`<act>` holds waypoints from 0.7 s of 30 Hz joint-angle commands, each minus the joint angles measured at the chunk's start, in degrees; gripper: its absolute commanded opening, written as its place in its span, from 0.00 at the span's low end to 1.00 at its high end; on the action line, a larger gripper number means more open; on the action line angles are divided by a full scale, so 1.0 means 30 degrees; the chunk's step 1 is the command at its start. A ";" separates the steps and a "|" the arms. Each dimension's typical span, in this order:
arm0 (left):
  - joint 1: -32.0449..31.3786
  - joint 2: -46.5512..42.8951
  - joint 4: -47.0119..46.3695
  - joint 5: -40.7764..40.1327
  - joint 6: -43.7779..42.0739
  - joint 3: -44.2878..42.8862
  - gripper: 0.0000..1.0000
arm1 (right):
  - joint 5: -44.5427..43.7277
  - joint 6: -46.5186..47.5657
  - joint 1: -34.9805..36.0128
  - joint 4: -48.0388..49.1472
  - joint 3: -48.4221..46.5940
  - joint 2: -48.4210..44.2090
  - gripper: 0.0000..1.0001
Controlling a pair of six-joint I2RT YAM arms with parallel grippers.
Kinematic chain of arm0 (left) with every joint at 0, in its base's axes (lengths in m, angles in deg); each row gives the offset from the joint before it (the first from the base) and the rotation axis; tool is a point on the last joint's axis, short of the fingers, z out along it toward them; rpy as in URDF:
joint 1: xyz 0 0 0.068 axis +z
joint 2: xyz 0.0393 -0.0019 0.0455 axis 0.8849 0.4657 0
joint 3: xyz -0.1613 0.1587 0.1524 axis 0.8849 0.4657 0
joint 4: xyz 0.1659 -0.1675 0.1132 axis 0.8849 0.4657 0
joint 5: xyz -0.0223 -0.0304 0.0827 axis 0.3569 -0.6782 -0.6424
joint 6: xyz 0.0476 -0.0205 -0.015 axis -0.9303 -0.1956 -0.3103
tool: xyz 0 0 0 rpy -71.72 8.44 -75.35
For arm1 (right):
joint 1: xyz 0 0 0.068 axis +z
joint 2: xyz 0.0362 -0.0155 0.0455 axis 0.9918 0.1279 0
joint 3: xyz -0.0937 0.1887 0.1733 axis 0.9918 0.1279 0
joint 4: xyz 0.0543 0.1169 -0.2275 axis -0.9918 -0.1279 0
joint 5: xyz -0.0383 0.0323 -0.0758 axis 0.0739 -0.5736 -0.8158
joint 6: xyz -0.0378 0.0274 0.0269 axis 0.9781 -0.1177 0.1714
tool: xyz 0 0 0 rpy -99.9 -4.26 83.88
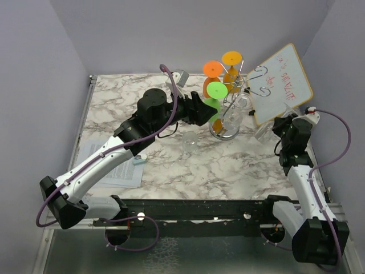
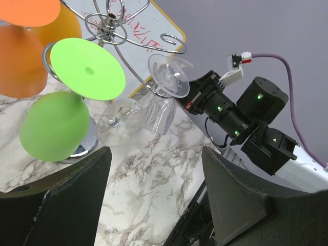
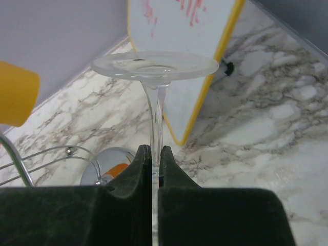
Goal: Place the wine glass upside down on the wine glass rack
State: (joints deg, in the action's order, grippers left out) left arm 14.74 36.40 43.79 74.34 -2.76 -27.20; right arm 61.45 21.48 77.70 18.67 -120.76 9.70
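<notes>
My right gripper is shut on the stem of a clear wine glass, which it holds upside down with the foot on top. In the top view this gripper holds the glass just right of the wine glass rack, a silver wire stand with a shiny disc base. Green and orange glasses hang on it. In the left wrist view the held glass is close beside the rack's curled arms. My left gripper is open and empty, left of the rack.
A tilted whiteboard with a yellow edge stands right behind the rack. A clear glass stands on the marble table left of the rack. Another clear glass hangs on the rack. Papers lie at the left.
</notes>
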 commanded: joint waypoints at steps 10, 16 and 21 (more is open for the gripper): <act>0.4130 0.2614 0.0520 0.4540 0.0799 -0.3070 0.72 | 1.2107 0.3359 -0.3623 0.8084 -0.2766 0.4667 0.01; 0.5352 0.3669 0.0462 0.5320 0.1019 -0.4167 0.72 | 1.6000 0.3470 -0.4171 0.9934 -0.4811 0.7395 0.01; 0.6226 0.4625 0.0073 0.6221 0.1564 -0.4994 0.72 | 1.8146 0.3255 -0.4180 1.0814 -0.7008 0.9667 0.01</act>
State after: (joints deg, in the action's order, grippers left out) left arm 31.55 48.31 45.36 88.44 0.10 -38.93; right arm 106.91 30.90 65.66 44.53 -136.93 35.21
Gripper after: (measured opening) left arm 0.724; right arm 0.050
